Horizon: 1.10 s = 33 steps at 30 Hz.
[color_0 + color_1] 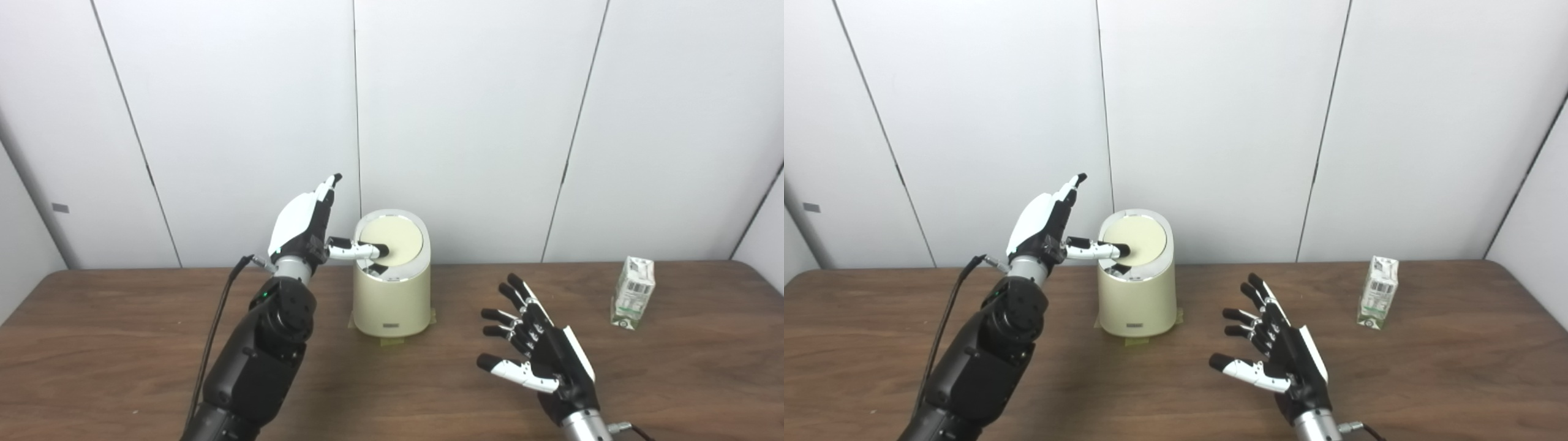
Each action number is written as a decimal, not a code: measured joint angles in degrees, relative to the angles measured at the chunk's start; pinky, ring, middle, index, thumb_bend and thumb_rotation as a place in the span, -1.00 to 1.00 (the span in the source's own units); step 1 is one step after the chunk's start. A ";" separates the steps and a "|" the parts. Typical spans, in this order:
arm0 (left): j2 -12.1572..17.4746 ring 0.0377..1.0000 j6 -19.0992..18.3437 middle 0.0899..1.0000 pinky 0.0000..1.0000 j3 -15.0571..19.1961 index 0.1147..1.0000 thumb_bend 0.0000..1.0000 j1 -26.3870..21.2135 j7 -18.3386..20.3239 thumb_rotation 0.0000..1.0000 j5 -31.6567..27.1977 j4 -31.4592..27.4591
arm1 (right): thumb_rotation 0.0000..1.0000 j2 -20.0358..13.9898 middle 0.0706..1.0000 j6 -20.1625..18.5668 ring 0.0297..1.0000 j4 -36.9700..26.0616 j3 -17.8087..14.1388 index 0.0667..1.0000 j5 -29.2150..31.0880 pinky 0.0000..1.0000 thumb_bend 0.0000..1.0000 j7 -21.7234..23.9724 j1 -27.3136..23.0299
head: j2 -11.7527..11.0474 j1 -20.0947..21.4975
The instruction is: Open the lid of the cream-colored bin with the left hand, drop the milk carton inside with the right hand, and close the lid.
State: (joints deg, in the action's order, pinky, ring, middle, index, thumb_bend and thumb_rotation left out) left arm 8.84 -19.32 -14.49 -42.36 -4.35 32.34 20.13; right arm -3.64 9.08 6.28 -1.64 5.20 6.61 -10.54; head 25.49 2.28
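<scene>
Cream-colored bin (392, 294) lid shut, left hand (303, 229) thumb over it, right hand (539, 352) fingers (511, 315) spread, milk carton (633, 293) well apart

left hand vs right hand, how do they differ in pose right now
The left hand is raised beside the cream-colored bin, thumb reaching over its lid; the right hand sits low over the table, near nothing. The left hand's fingers point up, held together; the right hand's fingers are spread apart. The left hand shows its white back, the right its dark palm side. Both are open and hold nothing; the milk carton stands untouched.
</scene>
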 measured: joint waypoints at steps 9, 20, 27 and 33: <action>-1.27 1.00 -0.03 1.00 1.00 -0.61 1.00 1.00 -0.19 -2.65 -0.41 2.46 2.24 | -0.59 0.46 0.85 -0.05 0.52 -0.72 0.14 0.87 -0.06 0.31 0.61 -0.02 -0.35 | 0.00 0.53; 0.97 1.00 -1.20 1.00 1.00 -8.67 1.00 1.00 -2.97 -7.15 -0.40 15.09 4.93 | -0.63 0.95 0.85 -0.33 0.52 -1.96 0.34 0.87 0.04 0.31 0.59 -0.05 -0.35 | 0.53 0.53; 4.67 1.00 -1.80 1.00 1.00 -13.02 1.00 1.00 -4.16 -1.45 -0.46 20.38 3.19 | -0.62 0.93 0.86 -0.34 0.52 -1.95 0.34 0.88 0.14 0.32 0.58 -0.05 -0.36 | 0.62 0.35; 6.25 1.00 -0.39 1.00 1.00 -14.56 1.00 1.00 -4.14 -0.34 -0.46 22.72 2.53 | -0.57 0.92 0.86 -0.32 0.53 -1.94 0.41 0.88 0.00 0.34 0.61 -0.05 -0.36 | 0.88 0.26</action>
State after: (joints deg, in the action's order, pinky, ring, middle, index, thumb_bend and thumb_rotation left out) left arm 15.09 -19.71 -29.04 -46.51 -4.68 55.07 22.66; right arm -2.72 8.76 4.34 -1.23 5.19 6.55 -10.90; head 26.37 2.55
